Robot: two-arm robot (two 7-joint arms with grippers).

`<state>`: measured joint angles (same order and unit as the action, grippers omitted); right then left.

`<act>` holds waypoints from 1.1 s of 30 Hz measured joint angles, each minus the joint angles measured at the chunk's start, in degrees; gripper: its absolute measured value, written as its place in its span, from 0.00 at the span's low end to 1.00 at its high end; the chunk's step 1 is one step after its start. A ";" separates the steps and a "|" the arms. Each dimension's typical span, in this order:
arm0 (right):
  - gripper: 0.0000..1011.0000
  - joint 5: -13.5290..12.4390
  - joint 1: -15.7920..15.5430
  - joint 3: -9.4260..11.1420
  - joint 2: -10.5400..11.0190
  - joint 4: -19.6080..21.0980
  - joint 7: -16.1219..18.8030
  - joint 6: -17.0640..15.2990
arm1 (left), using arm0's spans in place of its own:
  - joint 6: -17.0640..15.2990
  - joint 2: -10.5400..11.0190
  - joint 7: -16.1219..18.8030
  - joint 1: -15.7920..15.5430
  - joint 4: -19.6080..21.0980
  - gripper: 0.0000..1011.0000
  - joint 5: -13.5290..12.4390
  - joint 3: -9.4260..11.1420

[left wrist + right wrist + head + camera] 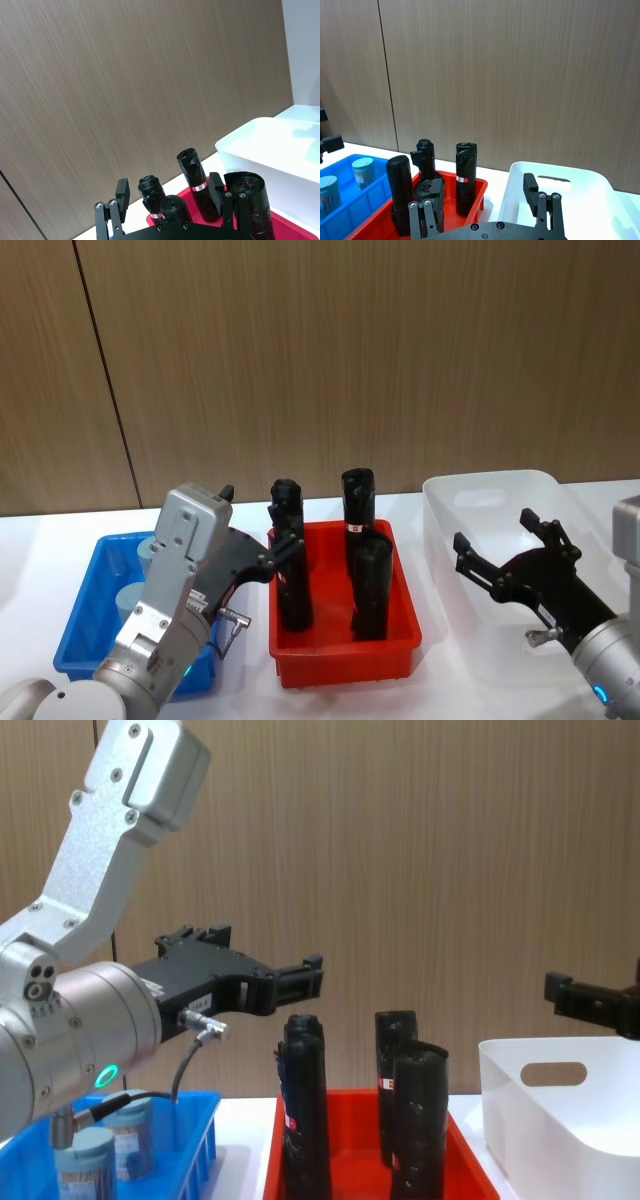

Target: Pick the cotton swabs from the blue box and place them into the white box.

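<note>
The left gripper [258,525], a black two-fingered pincer on a silver arm, has its jaws spread wide apart and holds nothing. In the head view it hangs over the right side of the bright blue shallow plastic crate [83,612], with one fingertip reaching to the nearest black cylinder. The chest view shows it raised above the cylinders' tops.

Below and behind it, the cotton swabs [131,598] sit inside the blue box. They are small clear tubs with pale grey-blue round lids. At least two stand upright side by side.

Just right of the blue box sits a red rectangular plastic tray [345,655]. It holds several tall black cylinders with red labels [371,585], all upright.

Further right is the white smooth plastic bin [486,486], which has rounded corners and an oval handle cutout. The right gripper [492,528], also black, hovers above it. Its jaws are wide apart too, and empty.

Everything rests on a white table [40,570] before a brown wood-panelled wall [300,360].
</note>
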<state>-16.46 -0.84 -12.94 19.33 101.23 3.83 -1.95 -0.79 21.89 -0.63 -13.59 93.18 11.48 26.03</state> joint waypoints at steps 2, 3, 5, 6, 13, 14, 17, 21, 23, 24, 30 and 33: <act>0.99 0.00 0.00 0.00 0.00 0.00 0.00 0.00 | 0.00 0.00 0.00 0.00 0.00 0.99 0.00 0.00; 0.99 0.00 0.00 0.00 0.00 0.00 0.00 0.00 | 0.00 0.00 0.00 0.00 0.00 0.99 0.00 0.00; 0.99 0.00 0.00 0.00 0.00 0.00 0.00 0.00 | 0.00 0.00 0.00 0.00 0.00 0.99 0.00 0.00; 0.99 0.00 0.00 0.00 0.00 0.00 0.00 0.00 | 0.00 0.00 0.00 0.00 0.00 0.99 0.00 0.00; 0.99 0.00 0.00 0.00 0.00 0.00 0.00 0.00 | -0.04 0.05 -0.05 0.01 -0.04 0.99 0.04 -0.10; 0.99 0.00 0.00 0.00 0.00 0.00 0.00 0.00 | -0.10 0.11 -0.07 0.03 -0.04 0.99 0.10 -0.16; 0.99 0.00 0.00 0.00 0.00 0.00 0.00 0.00 | -0.38 0.37 -0.12 0.14 -0.04 0.99 0.37 -0.40; 0.99 0.00 0.00 0.00 0.00 0.00 0.00 0.00 | -1.26 0.99 0.16 0.55 0.18 0.99 1.00 -0.91; 0.99 0.00 0.00 0.00 0.00 0.00 0.00 0.00 | -1.60 1.28 0.47 0.79 0.40 0.99 1.29 -1.14; 0.99 0.00 0.00 0.00 0.00 0.00 0.00 0.00 | -2.10 1.58 0.98 1.06 0.61 0.99 1.74 -1.36; 0.99 0.00 0.00 0.00 0.00 0.00 0.01 0.00 | -3.80 2.77 3.25 2.30 1.52 0.99 3.89 -2.36; 0.99 0.00 0.00 0.00 0.00 0.00 0.00 0.00 | -4.77 3.40 4.85 3.02 2.01 0.99 5.44 -2.92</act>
<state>-16.46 -0.84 -12.94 19.34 101.23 3.83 -1.95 -5.56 25.29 4.23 -10.57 95.18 16.92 23.11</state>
